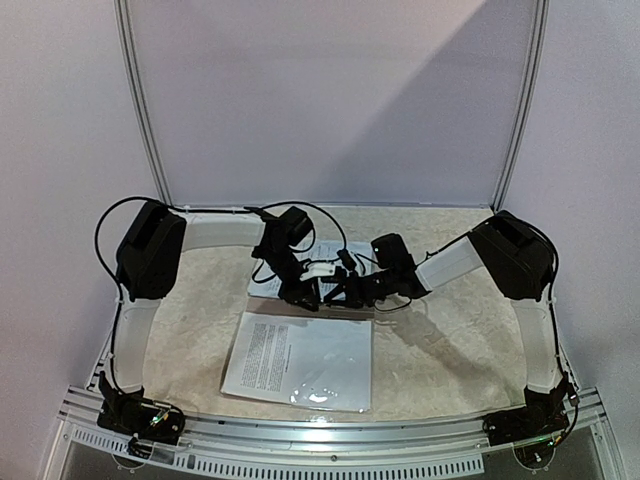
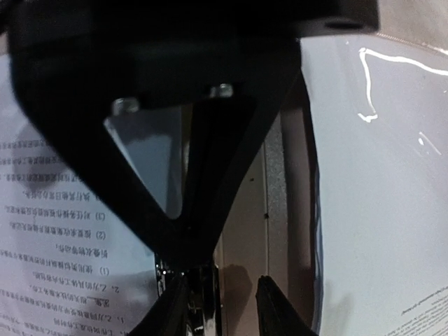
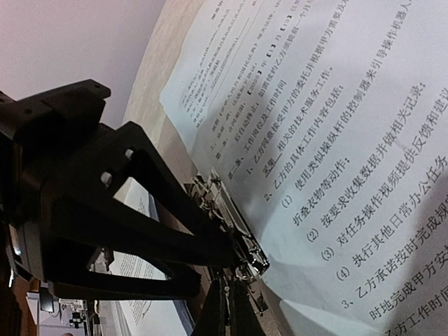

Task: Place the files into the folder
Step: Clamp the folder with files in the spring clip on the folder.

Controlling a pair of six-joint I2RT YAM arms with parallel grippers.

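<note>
Both grippers meet at mid-table over the folder's brown spine (image 2: pixel 241 231). Its metal clip (image 3: pixel 234 224) runs along the edge of a file (image 3: pixel 336 140), a white sheet of black text that lies flat behind the spine. My right gripper (image 3: pixel 231 315) is shut, its tips right against the near end of the clip; whether it pinches any part I cannot tell. My left gripper (image 2: pixel 224 308) stands open over the bare spine, its left finger (image 2: pixel 171 311) beside the shiny clip. Another file (image 1: pixel 300 360) lies glossy toward the near edge. In the top view the left gripper (image 1: pixel 305 295) and right gripper (image 1: pixel 345 290) almost touch.
The tan table (image 1: pixel 450 350) ends at a metal rail (image 1: pixel 330 430) by the arm bases. White walls with metal posts (image 1: pixel 140 100) close the back. Cables loop over the left arm (image 1: pixel 300 215).
</note>
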